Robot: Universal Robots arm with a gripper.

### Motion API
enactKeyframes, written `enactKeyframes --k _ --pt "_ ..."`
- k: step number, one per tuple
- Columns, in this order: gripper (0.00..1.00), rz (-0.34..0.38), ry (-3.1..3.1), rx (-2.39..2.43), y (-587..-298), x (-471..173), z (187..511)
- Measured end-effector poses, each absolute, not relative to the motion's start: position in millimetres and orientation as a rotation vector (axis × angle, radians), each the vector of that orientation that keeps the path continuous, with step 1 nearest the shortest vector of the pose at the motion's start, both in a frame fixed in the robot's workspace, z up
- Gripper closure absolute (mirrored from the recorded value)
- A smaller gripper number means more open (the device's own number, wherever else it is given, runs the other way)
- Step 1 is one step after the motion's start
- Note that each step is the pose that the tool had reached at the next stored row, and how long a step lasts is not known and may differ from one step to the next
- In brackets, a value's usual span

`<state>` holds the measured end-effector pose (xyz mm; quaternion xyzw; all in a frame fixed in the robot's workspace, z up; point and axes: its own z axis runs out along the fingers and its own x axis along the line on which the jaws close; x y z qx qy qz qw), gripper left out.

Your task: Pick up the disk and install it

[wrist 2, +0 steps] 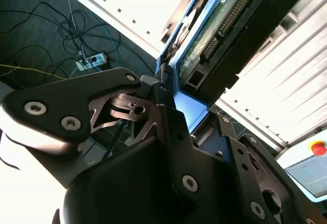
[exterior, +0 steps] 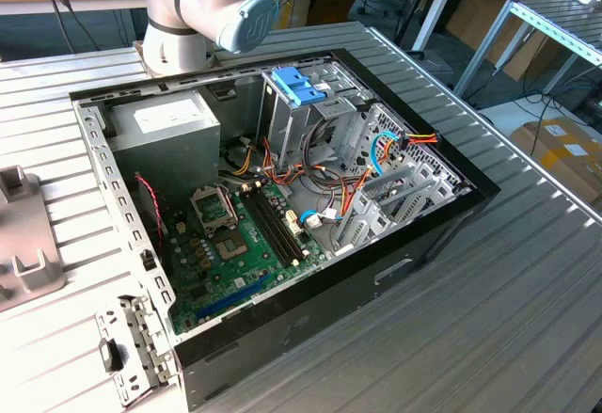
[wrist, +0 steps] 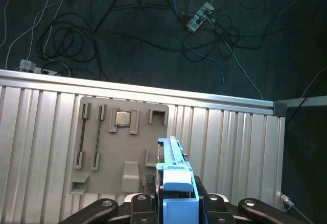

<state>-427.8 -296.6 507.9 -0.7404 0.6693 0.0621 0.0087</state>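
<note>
Disk (wrist 2: 232, 30), one, blue-railed, clamped between two fingers (wrist 2: 171, 127), seemingly above grey tray (wrist: 104, 155) carrying one chip (wrist: 121, 118).

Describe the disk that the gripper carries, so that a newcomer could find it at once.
In the first wrist view, start from the black gripper above the ribbed metal table. The disk is clamped in it. Its light-blue plastic frame sets it apart from the grey parts tray on the table.

Arm (exterior: 212, 4) cut by exterior view's top edge; disk (wrist 2: 225, 25) cut by second wrist view's edge
</note>
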Motion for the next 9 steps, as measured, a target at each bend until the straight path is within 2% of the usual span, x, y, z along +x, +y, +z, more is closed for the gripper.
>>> enactKeyframes --k 9 --pt "0.63 0.194 2.091 -2.313 -296.8 -425.2 507.9"
